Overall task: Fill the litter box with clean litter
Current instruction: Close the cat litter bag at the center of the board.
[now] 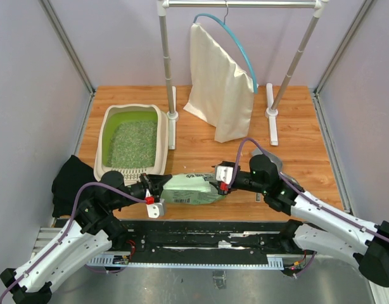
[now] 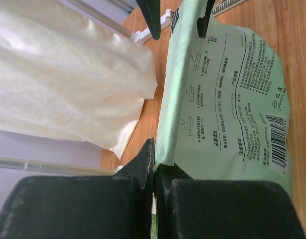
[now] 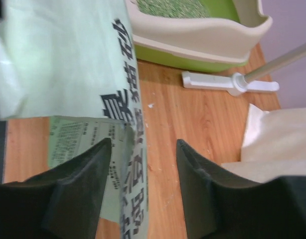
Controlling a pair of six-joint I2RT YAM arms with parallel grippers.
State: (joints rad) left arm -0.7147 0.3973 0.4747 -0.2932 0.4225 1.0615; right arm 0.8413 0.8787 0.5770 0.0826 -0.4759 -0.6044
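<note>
On the left side of the table point(image 1: 302, 133), near the back, sits the litter box point(image 1: 101, 152). Some clean litter point(image 1: 134, 144) already lies on its green floor. Just in front of the box, the left tool point(image 1: 155, 190) is pinched tight on one end of the green bag point(image 1: 191, 190). The bag stretches sideways between the two arms. At its other end the right tool point(image 1: 220, 180) is wide, with the bag's edge between its two fingers but not squeezed. I think trouble could start here. If the right tool closes on too little of the thin bag, the bag may slip out. Then it could sag and drop litter on the wood, not in the box.
</note>
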